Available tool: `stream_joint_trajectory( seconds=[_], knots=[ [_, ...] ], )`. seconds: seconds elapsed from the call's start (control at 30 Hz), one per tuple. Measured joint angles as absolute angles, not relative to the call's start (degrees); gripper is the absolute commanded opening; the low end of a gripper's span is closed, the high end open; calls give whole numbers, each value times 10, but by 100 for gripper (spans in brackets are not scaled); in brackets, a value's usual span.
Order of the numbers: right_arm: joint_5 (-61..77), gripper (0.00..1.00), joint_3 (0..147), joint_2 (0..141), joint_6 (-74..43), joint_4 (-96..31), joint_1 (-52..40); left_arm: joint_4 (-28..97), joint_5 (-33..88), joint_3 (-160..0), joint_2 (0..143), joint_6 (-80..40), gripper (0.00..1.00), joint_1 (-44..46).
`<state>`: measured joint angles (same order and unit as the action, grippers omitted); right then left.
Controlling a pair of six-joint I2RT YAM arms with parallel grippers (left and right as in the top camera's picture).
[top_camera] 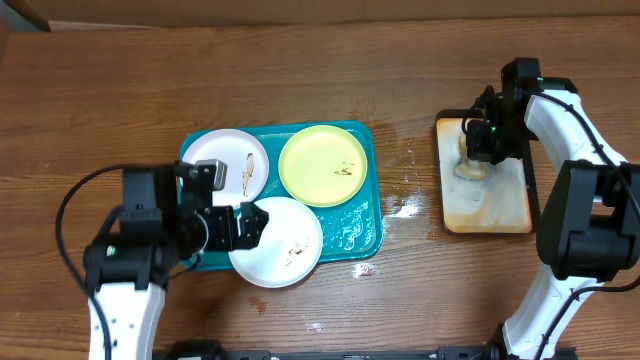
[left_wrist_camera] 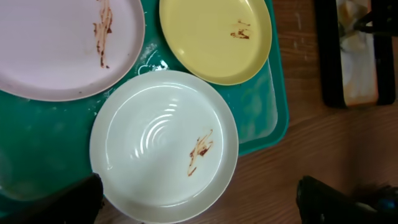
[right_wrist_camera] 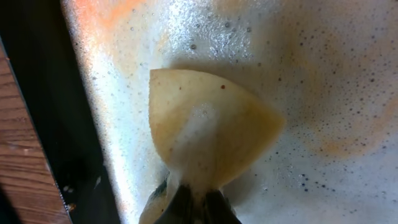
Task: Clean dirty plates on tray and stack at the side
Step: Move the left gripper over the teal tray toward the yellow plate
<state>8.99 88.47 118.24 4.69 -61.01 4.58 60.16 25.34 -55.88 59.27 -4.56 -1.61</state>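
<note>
Three dirty plates lie on the teal tray (top_camera: 365, 235): a white one (top_camera: 228, 163) at the back left, a pale yellow one (top_camera: 323, 165) at the back right, and a white one (top_camera: 290, 250) in front that overhangs the tray's near edge. Each has brown smears. My left gripper (top_camera: 245, 222) hovers open at the front plate's left rim. In the left wrist view the front plate (left_wrist_camera: 165, 137) fills the middle, and the left gripper (left_wrist_camera: 199, 211) holds nothing. My right gripper (top_camera: 482, 140) is shut on a cream sponge (right_wrist_camera: 208, 124) that rests on foam.
A narrow black-rimmed tray (top_camera: 500, 210) with rust stains and suds (right_wrist_camera: 323, 74) sits to the right of the teal tray (left_wrist_camera: 37, 149). Water drops (top_camera: 400, 205) dot the wooden table between them. The narrow tray (left_wrist_camera: 326, 62) shows at the top right of the left wrist view.
</note>
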Motion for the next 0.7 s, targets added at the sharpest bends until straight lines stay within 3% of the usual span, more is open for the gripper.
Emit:
stream_joint_trajectory(
  seconds=[0.43,0.5,0.6,0.67,0.7],
  knots=[
    [91,4,843,1186,47,-561,46,544,280,-559,686,-51,97,-16],
    [97,4,835,1186,45,-554,47,530,281,-559,701,-57,68,-16],
    [106,4,834,1185,45,-553,49,506,283,-559,724,-60,53,-16],
    [110,4,834,1185,45,-562,50,496,286,-559,739,-64,31,-16],
    [112,4,834,1184,45,-567,50,492,286,-559,744,-66,30,-16]
  ],
)
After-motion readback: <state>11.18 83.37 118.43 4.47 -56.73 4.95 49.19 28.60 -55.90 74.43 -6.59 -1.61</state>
